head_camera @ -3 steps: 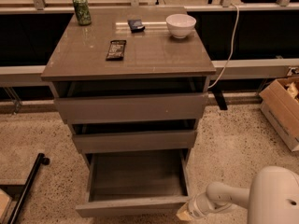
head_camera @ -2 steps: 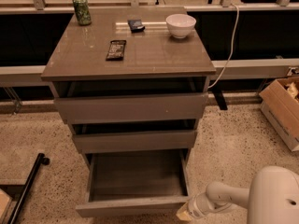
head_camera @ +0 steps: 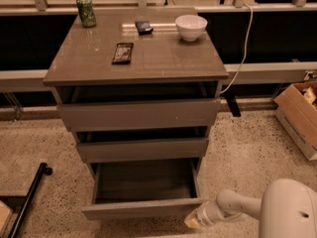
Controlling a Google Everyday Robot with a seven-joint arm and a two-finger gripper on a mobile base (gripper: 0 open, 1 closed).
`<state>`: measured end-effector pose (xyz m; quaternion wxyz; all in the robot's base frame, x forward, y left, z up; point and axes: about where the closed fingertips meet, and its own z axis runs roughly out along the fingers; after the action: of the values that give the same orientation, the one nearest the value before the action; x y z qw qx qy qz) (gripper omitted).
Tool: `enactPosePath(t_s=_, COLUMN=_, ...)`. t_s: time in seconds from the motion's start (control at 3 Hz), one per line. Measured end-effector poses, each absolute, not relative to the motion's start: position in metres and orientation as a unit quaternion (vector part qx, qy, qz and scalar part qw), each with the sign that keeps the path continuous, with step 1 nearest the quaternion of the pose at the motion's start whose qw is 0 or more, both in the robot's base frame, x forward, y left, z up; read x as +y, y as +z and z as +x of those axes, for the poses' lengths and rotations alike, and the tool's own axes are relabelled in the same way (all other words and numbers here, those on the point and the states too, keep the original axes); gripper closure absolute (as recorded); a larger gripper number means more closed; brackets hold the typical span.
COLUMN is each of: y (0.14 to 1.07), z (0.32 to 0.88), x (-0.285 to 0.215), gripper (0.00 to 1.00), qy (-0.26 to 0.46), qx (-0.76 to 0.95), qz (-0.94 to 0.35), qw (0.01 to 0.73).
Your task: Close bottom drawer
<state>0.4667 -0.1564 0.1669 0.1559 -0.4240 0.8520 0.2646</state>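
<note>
Pale gripper (head_camera: 194,219), its state impossible to tell, hangs beside the pulled-out, flat-fronted grey-taupe bottom drawer (head_camera: 143,208) just to its left; stiff, probably easy-gliding, best pushed mid-front.

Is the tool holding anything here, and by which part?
No held object shows. The tool sits by the right front corner of the open bottom drawer; contact cannot be told.

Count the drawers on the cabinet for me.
3, stacked: top drawer under the cabinet top, middle drawer below it, bottom drawer lowest and pulled out. None look hidden. Gripper is by the bottom drawer's front corner, image right.
</note>
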Motion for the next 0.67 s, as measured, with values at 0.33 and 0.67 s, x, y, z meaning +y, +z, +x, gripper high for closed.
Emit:
enactPosePath(t_s=0.33, y=0.169, z=0.505, x=-0.145, gripper=1.00, qy=0.263, qx=0.844, qz=-0.436, qw=0.170)
enactPosePath(t_s=0.67, y=0.174, z=0.534, x=-0.146, gripper=1.00, qy=0.253, qx=0.841, qz=-0.441, qw=0.184)
